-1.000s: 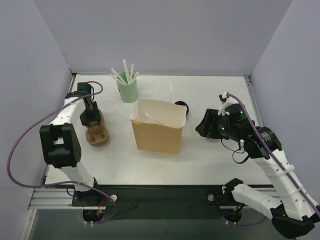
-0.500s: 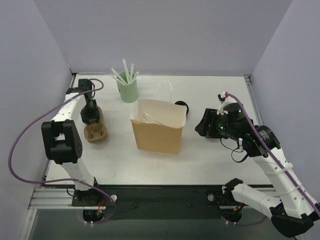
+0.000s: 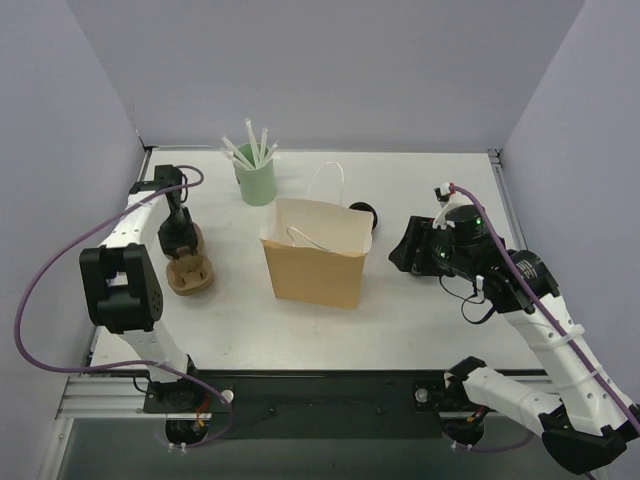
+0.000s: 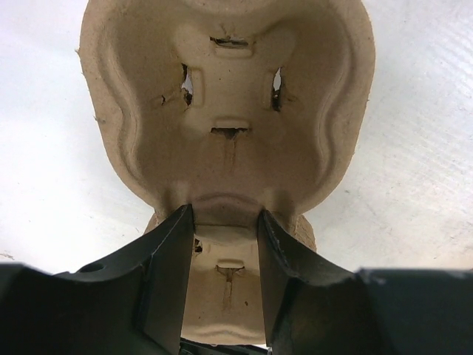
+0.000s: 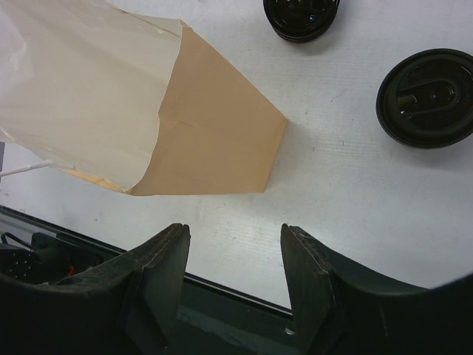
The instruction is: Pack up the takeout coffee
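My right gripper (image 5: 233, 233): jaws apart with nothing between them, hanging over bare table (image 5: 355, 200) just right of the brown paper bag (image 5: 214, 140)
My left gripper (image 4: 223, 214): clenched on the narrow waist of the pulp cup carrier (image 4: 229, 111), far over at the left, well apart from the coffee
Takeout coffee (image 5: 301, 13): small, round and black from above, standing just beyond the bag's far right corner
Lid (image 5: 427, 96): a black disc with a moulded top, to the right of the coffee and apart from it; I cannot tell whether a cup sits under it
Handling, my guess: light, thin-walled and easy to crush; smooth and tapered, so it may slide in my fingers; if it holds liquid, any tilt spills it
Where to hold: around the side wall a little below the rim, upright, with a gentle squeeze
Lid hold: by its edge, since it lies low
Bag: soft paper, mouth open upward, likely to shift if I bump it
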